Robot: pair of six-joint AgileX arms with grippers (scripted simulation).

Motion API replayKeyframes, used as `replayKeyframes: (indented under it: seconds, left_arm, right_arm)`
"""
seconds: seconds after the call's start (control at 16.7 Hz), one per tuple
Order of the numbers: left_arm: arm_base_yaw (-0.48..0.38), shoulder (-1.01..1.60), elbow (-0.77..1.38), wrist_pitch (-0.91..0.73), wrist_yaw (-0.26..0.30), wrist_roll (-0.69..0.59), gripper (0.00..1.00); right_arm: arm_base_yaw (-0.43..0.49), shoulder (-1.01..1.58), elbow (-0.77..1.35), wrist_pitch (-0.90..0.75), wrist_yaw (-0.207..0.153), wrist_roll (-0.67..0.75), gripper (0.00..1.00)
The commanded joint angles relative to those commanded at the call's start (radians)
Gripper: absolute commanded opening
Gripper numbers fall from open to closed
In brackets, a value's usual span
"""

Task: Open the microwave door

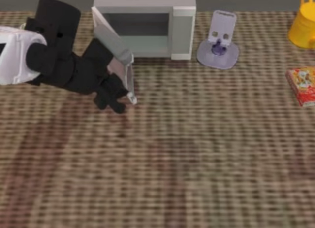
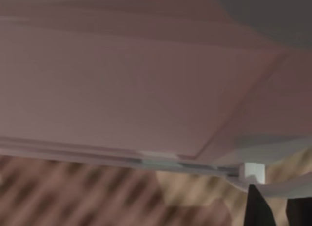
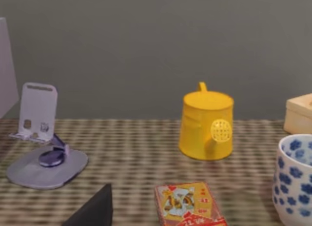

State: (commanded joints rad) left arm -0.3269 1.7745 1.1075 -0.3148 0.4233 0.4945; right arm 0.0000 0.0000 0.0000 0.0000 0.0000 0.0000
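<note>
— Currently: microwave (image 1: pixel 147 6) at the bench's (image 1: pixel 197 164) far edge, left of centre; microwave door (image 1: pixel 114 45) swung well out toward the left, cavity exposed.

— Left gripper (image 1: pixel 118 101)?

— Black, at the door's free edge, just beside the handle end. Fingers (image 2: pixel 258 209) partly visible under the door edge in the wrist view; gap and grip impossible to tell.

— Right gripper?

— Out of the top view. Nearby: lilac phone stand (image 1: pixel 219 41), yellow watering can (image 3: pixel 205 125), red card pack (image 1: pixel 302 85).
</note>
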Motion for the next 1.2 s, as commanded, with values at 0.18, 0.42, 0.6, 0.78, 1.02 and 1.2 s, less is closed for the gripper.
replayKeyframes:
  seconds: [0.18, 0.42, 0.6, 0.78, 1.02, 1.2]
  left_arm:
    - [0.016, 0.001, 0.005, -0.016, 0.017, 0.035, 0.00]
    - [0.037, 0.001, 0.012, -0.038, 0.041, 0.082, 0.00]
    - [0.037, 0.001, 0.012, -0.038, 0.041, 0.082, 0.00]
    - [0.037, 0.001, 0.012, -0.038, 0.041, 0.082, 0.00]
    - [0.037, 0.001, 0.012, -0.038, 0.041, 0.082, 0.00]
    - [0.037, 0.001, 0.012, -0.038, 0.041, 0.082, 0.00]
  right_arm:
    - [0.000, 0.000, 0.000, 0.000, 0.000, 0.000, 1.00]
    - [0.000, 0.000, 0.000, 0.000, 0.000, 0.000, 1.00]
    - [0.000, 0.000, 0.000, 0.000, 0.000, 0.000, 1.00]
    - [0.000, 0.000, 0.000, 0.000, 0.000, 0.000, 1.00]
    - [0.000, 0.000, 0.000, 0.000, 0.000, 0.000, 1.00]
    - [0.000, 0.000, 0.000, 0.000, 0.000, 0.000, 1.00]
